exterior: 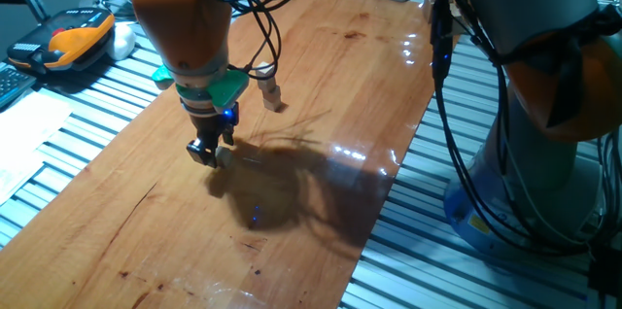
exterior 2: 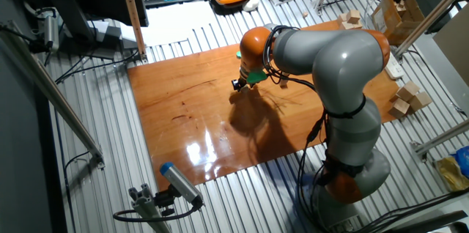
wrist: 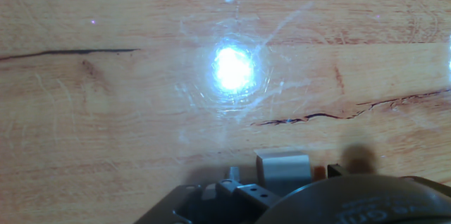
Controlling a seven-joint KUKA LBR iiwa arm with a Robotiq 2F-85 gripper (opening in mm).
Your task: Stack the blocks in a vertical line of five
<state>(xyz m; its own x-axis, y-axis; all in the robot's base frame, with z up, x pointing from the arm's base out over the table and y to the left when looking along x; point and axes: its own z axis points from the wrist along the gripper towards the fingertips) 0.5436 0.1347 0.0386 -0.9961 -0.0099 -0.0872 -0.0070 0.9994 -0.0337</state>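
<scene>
A short stack of tiny tan wooden blocks [exterior: 275,97] stands upright on the wooden counter [exterior: 292,154], upper middle of the frame; how many it holds cannot be told.

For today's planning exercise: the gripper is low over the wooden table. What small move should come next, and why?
Probably close the fingers on the small block between them. The gripper hangs just above the table, and the hand view shows a small block at its fingers, so there is something here to grasp.
</scene>
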